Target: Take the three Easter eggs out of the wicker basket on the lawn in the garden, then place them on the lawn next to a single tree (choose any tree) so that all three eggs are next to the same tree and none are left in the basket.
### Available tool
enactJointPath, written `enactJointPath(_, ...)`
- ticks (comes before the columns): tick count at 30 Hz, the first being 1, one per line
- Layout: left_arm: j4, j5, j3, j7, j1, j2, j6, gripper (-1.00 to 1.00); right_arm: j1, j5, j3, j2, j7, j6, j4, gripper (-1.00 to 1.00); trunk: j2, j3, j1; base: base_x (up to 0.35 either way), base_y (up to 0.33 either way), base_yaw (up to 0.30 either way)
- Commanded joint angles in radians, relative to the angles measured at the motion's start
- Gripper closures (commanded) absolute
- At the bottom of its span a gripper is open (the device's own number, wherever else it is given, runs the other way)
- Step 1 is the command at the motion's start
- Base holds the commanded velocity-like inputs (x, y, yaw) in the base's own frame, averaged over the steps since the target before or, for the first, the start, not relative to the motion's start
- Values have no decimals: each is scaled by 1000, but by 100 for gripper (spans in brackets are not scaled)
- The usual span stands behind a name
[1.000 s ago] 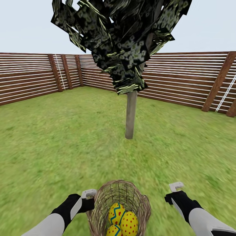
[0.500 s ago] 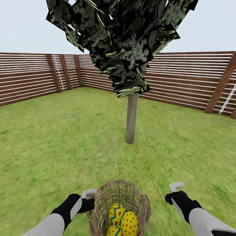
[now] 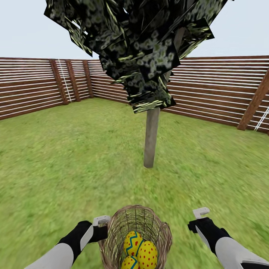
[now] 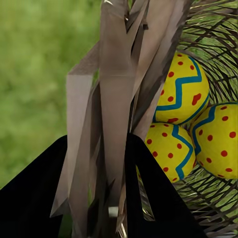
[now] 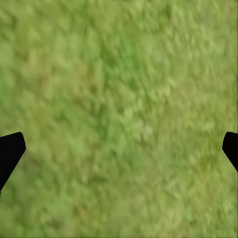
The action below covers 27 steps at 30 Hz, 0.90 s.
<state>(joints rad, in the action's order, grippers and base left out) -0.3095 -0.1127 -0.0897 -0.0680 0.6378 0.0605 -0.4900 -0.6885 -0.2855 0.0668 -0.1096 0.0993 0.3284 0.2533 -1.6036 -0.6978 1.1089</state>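
Three yellow Easter eggs [image 3: 139, 249] with red dots and blue zigzags lie together inside the brown wicker basket [image 3: 151, 224], held up close in front of me above the lawn [image 3: 56, 168]. My left gripper [image 3: 101, 223] is shut on the basket's rim at its left side. In the left wrist view its black fingers [image 4: 148, 193] clamp the woven wall [image 4: 119, 89], with the eggs [image 4: 181, 91] just behind. The right gripper [image 3: 200, 216] hangs open to the basket's right, over bare grass [image 5: 119, 99]. A tree with a grey-brown trunk [image 3: 151, 138] stands straight ahead.
A brown slatted fence [image 3: 30, 89] closes the garden at the back and both sides. The tree's dark blocky foliage [image 3: 138, 48] hangs overhead. Open grass lies all around the trunk's foot.
The whole head view has shifted: the tree has grown larger and its foot sits lower in the picture, so the camera has come closer. Arms, basket and eggs hold the same pose.
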Motion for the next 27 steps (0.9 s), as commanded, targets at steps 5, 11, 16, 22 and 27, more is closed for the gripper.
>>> enactJointPath(5, -2, -13, -10, -1, 0, 1, -7, 100, 0, -9, 7, 1, -1, 5, 2, -100, 0, -9, 0, 322, 0, 0)
enactJointPath(11, -2, -13, -10, -1, 0, 1, -7, 100, 0, -9, 7, 1, 0, 4, 3, -100, 0, -14, 0, 322, 0, 0)
enactJointPath(16, -2, -13, -10, -1, 0, 1, -7, 100, 0, -9, 7, 1, 0, 4, 2, -100, 0, -18, 0, 322, 0, 0)
enactJointPath(22, -2, -13, -10, -1, 0, 1, -7, 100, 0, -11, 7, 1, 0, 4, 1, -100, 0, -18, 0, 322, 0, 0)
enactJointPath(27, 0, 4, -7, -1, -12, -6, -4, 100, 3, -2, 7, 3, -2, -7, -7, -100, 0, -18, 0, 85, 0, 0)
